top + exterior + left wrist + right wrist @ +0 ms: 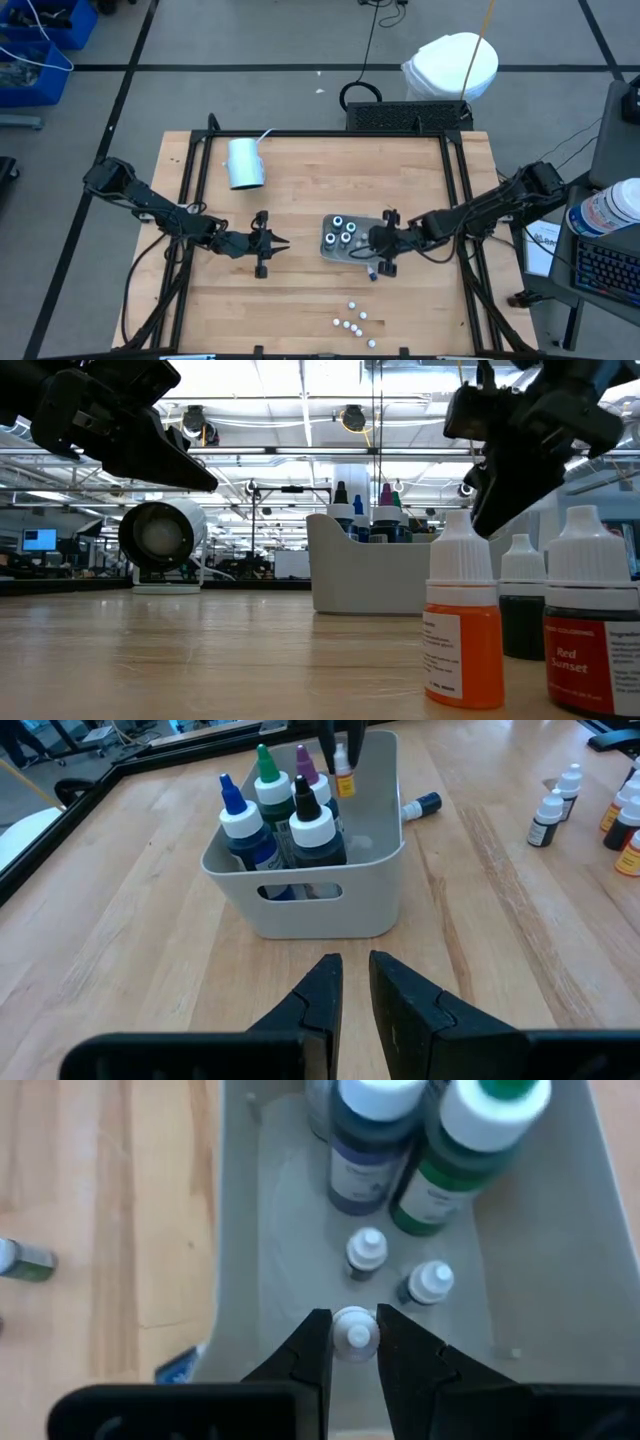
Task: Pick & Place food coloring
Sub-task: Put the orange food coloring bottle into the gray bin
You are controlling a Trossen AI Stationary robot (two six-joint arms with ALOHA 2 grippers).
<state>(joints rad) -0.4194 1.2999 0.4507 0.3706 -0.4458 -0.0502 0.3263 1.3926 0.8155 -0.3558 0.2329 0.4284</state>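
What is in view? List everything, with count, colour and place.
table: one, pale wood, under everything.
bin: one, grey, mid-table.
large bottles: four, with blue, green, purple and black tips, standing in the bin.
small bottles in the bin: two, white caps, standing on its floor.
held bottle: one, white cap, over the bin.
lying bottle: one, white cap, on the table beside the bin.
loose small bottles: about six, white caps, near the table's front edge.
cup: one, pale blue, on its side at the back left.
left gripper: empty, left of the bin.
right gripper: above the bin, shut on the held bottle.
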